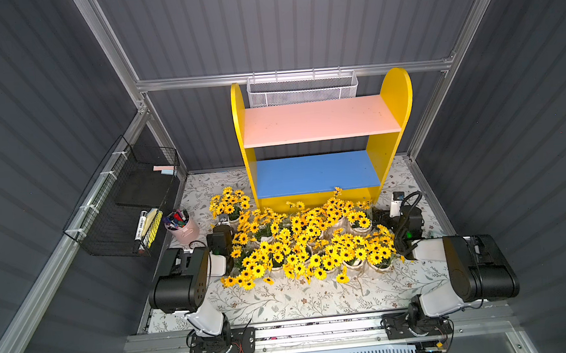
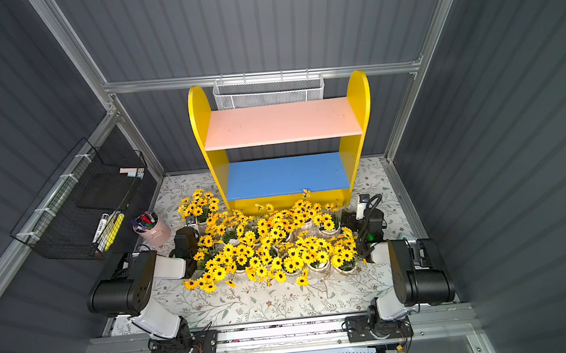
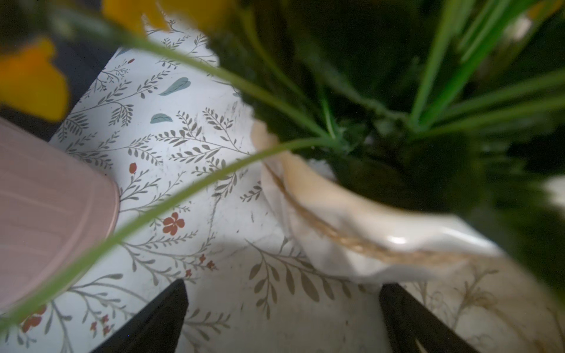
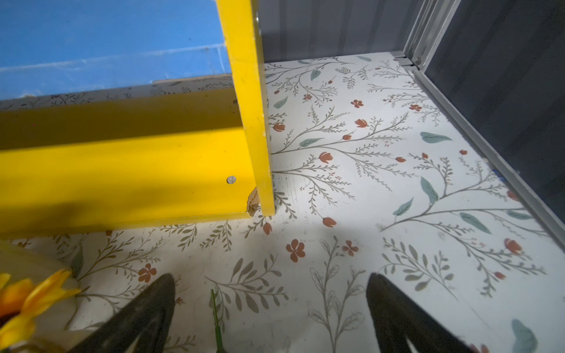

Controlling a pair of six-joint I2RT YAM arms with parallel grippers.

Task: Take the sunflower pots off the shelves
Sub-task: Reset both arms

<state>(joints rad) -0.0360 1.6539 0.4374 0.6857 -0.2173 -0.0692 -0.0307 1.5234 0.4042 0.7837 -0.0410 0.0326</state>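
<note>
The sunflower pots (image 1: pixel 306 240) (image 2: pixel 273 246) stand crowded together on the floral table in front of the shelves (image 1: pixel 396 108) (image 2: pixel 355 111). The pink upper board (image 1: pixel 318 120) and the blue lower board (image 1: pixel 315 173) are both bare. In the left wrist view my left gripper (image 3: pixel 282 287) is open over the tabletop. A white twine-wrapped pot (image 3: pixel 351 232) sits just beyond one finger, and nothing lies between the jaws. At the cluster's right end my right gripper (image 4: pixel 270 278) is open and empty. It faces the yellow foot of the shelves (image 4: pixel 256 137).
A pink cup of markers (image 1: pixel 183 227) (image 3: pixel 46 207) stands close to the left arm. A black wire rack (image 1: pixel 130 201) hangs on the left wall and a white mesh basket (image 1: pixel 302 89) behind the shelves. An aluminium frame rail (image 4: pixel 489 146) borders the table on the right.
</note>
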